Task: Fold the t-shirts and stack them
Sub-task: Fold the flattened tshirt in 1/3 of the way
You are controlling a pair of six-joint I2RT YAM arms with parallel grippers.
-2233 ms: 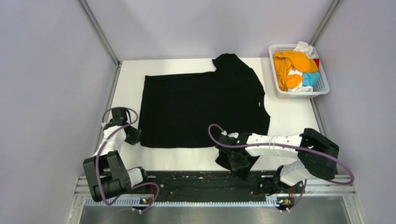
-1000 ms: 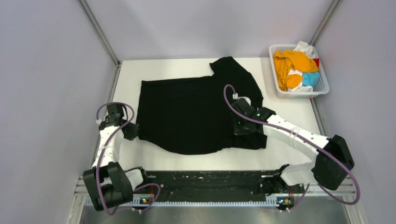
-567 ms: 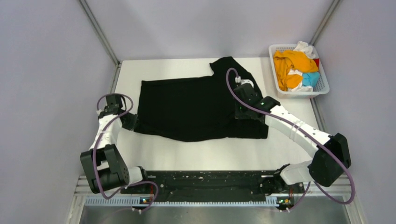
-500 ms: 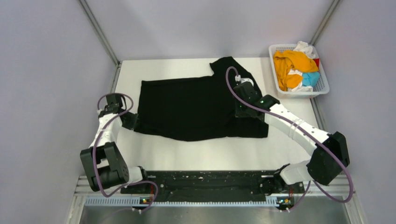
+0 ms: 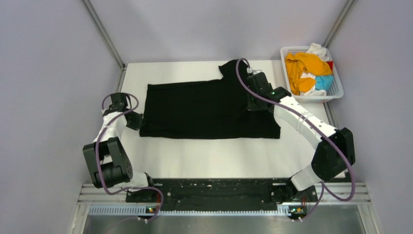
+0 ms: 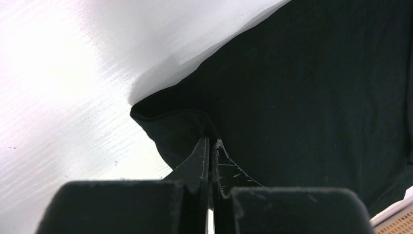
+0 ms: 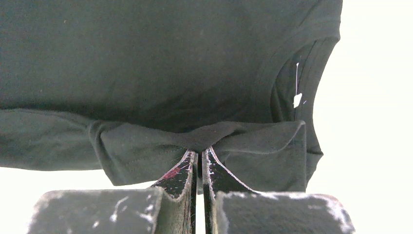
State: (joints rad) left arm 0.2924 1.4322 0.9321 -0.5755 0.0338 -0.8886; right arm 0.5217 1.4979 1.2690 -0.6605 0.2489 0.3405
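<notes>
The large black t-shirt (image 5: pixel 204 109) lies across the middle of the white table (image 5: pixel 209 156), with its near edge straight and one sleeve pointing toward the back. My left gripper (image 5: pixel 136 122) is shut on the shirt's near-left corner (image 6: pixel 170 126), the pinched cloth bunching at its tips (image 6: pixel 210 141). My right gripper (image 5: pixel 254 104) is shut on a fold of the same black t-shirt (image 7: pixel 160 58) beside the collar, and the cloth puckers at the fingertips (image 7: pixel 199 150). Orange (image 5: pixel 304 66), light blue (image 5: pixel 324 82), white (image 5: pixel 317 49) and red (image 5: pixel 330 65) t-shirts lie crumpled in the basket.
The white lattice basket (image 5: pixel 336 92) stands at the table's back right corner, just right of my right arm. Grey walls close in the table on the left, back and right. A black rail (image 5: pixel 214 190) with both arm bases runs along the near edge.
Both grippers have moved away from the bases with the black shirt's near edge. The sagging near edge is now pulled straight, and the shirt covers less depth of the table.
</notes>
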